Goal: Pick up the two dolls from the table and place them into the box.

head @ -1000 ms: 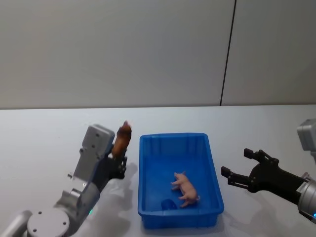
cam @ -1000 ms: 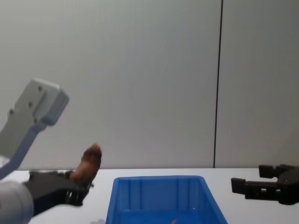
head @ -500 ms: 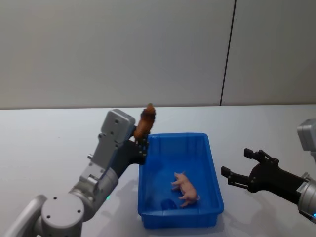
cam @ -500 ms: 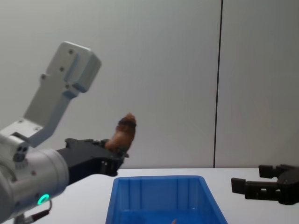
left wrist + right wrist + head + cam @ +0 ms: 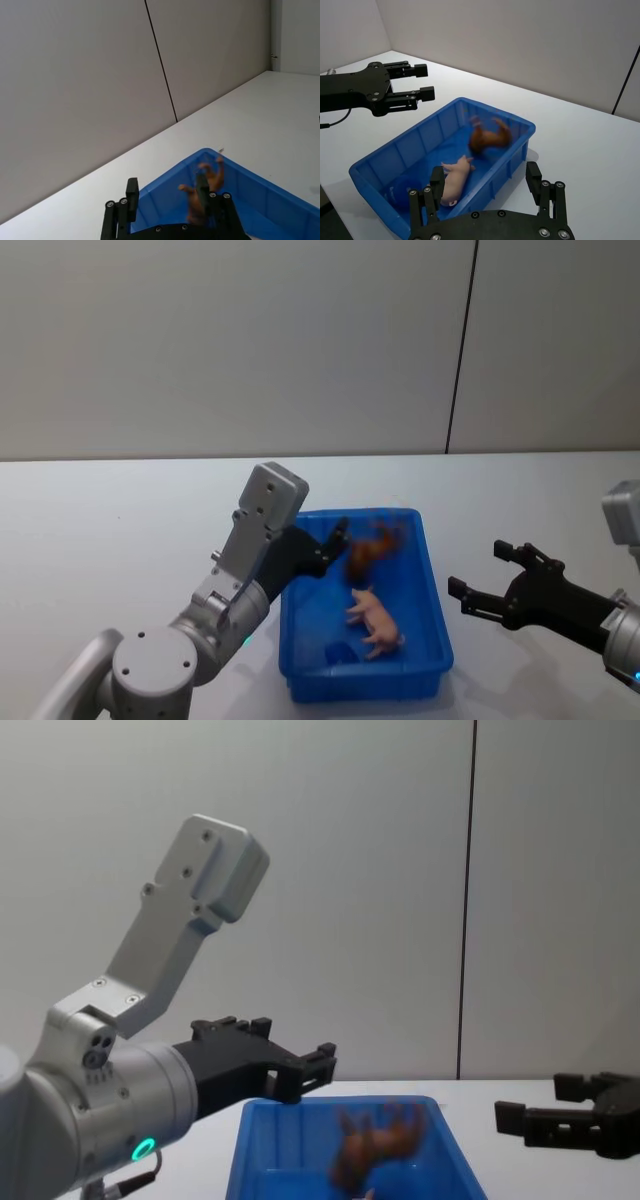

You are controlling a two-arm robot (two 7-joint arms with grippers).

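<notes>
The left end effector (image 5: 335, 540) hangs over the far left part of the bright blue rectangular plastic box (image 5: 432, 635), its fingers spread apart and holding nothing. Just off its tips, the small reddish-brown four-legged toy doll (image 5: 371, 545) shows as a smear above the box's far end, legs splayed, apparently falling free inside the rim. The pale pink toy doll with small ears (image 5: 375, 621) lies on its side on the box floor, nearer the robot. The box stands on the plain white surface (image 5: 100, 530).

The step in hand looks like the release of the second doll. To do it well, the drop should happen well inside the walls, as it seems to here, and the left end effector should lift straight up before swinging away, so it doesn't clip the rim and shove the box.

The right end effector (image 5: 488, 585) sits idle, fingers apart and empty, beside the box's right wall.
</notes>
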